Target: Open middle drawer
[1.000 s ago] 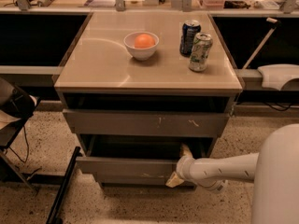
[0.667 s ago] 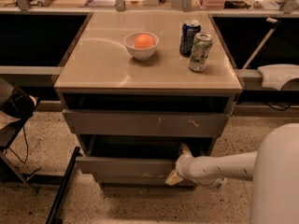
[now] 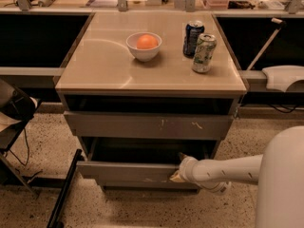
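Observation:
The middle drawer [image 3: 128, 171] has a plain grey front and stands pulled a little out of the cabinet, with a dark gap behind its top edge. My gripper [image 3: 178, 167] reaches in from the right on a white arm [image 3: 223, 171] and sits at the right part of the drawer front's top edge. One finger [image 3: 182, 156] is behind the front and the other [image 3: 175, 177] is before it, closing on the edge. Above it is the wider grey drawer front with white scratch marks [image 3: 149, 125].
On the cabinet top [image 3: 104, 65] stand a white bowl with an orange [image 3: 144, 45], a dark can [image 3: 193, 37] and a green-white can [image 3: 203, 52]. A black stand leg [image 3: 64, 189] leans at the lower left. Dark shelving runs on both sides.

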Controlling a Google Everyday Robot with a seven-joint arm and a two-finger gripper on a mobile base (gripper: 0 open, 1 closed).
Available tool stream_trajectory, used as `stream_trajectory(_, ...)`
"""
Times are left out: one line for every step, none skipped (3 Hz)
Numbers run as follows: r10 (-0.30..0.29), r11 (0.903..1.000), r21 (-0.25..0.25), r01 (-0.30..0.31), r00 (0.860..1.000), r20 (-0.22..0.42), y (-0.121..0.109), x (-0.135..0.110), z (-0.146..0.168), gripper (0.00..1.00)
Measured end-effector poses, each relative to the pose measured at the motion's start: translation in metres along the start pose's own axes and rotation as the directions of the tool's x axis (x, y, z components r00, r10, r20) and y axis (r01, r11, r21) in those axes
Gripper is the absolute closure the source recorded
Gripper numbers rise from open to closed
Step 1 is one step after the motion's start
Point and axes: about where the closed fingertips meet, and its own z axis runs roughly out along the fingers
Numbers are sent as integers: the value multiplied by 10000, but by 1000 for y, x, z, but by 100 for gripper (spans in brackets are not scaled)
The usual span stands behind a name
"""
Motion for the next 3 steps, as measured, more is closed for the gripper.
stream_trajectory(0,10000,-1,0,10000,0,0,0,0,65)
stream_trajectory(3,10000,-36,-3,10000,7,-1,-1,0,89)
stream_trajectory(54,10000,17,-54,10000,6,2,-1,-4,100)
